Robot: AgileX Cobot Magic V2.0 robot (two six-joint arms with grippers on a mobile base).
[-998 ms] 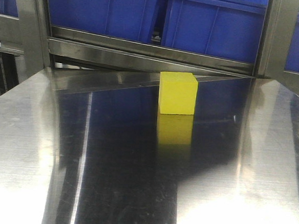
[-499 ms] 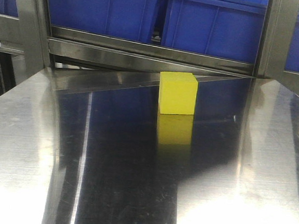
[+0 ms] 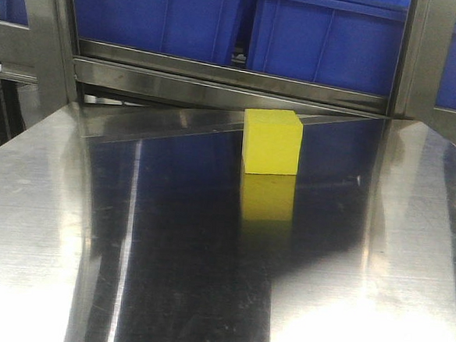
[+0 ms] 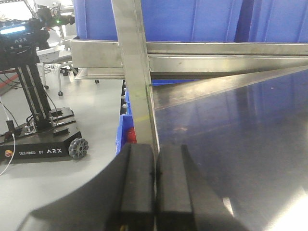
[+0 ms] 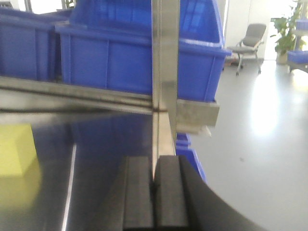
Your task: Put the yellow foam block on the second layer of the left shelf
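Note:
The yellow foam block (image 3: 271,142) sits on the shiny steel table (image 3: 205,279) at its far side, just in front of the shelf's lower rail (image 3: 218,84). It also shows at the left edge of the right wrist view (image 5: 17,150). My left gripper (image 4: 155,173) is shut and empty over the table's left edge, next to a shelf post (image 4: 137,82). My right gripper (image 5: 155,178) is shut and empty near the table's right edge, facing the right shelf post (image 5: 165,72). Neither gripper shows in the front view.
Blue bins (image 3: 300,35) fill the shelf level behind the block. A black robot base on wheels (image 4: 38,130) stands on the floor to the left. An office chair (image 5: 250,41) and plants stand on the floor far right.

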